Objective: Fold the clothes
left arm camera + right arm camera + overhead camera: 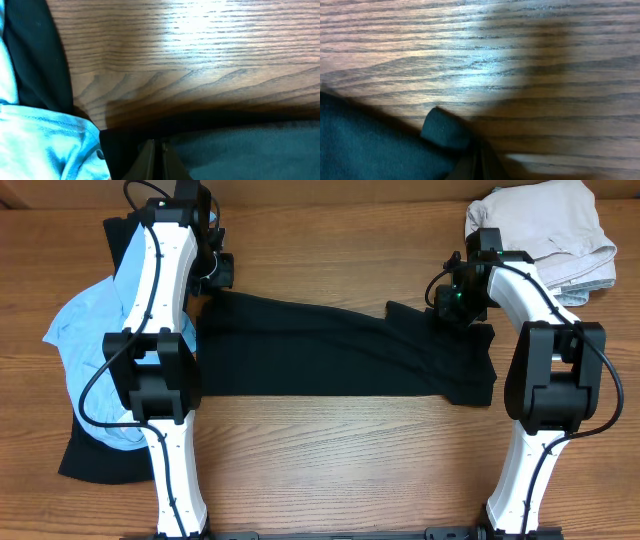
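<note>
Both arms are down on the black garment point(330, 350), which is stretched long across the middle of the bench point(330, 460). At its far-left corner the left fingers point(146, 162) are pressed together with dark cloth between them, right beside a light blue garment point(75, 330). Over on the right, the right fingers point(470, 167) are closed on the far-right edge, and a small hump of black fabric bunches up just in front of them. So it's a two-corner pinch along the far edge.

A pile of beige clothes point(545, 230) waits in the far right corner.

The black cloth looks thin, soft and limp. It should weigh next to nothing, but it will likely sag and drag on the wood if lifted unevenly. Corners and hems are the sensible holds, since a grip mid-panel would only gather folds. The right side already lies rumpled, so keeping tension between the two holds looks important for a clean fold.
</note>
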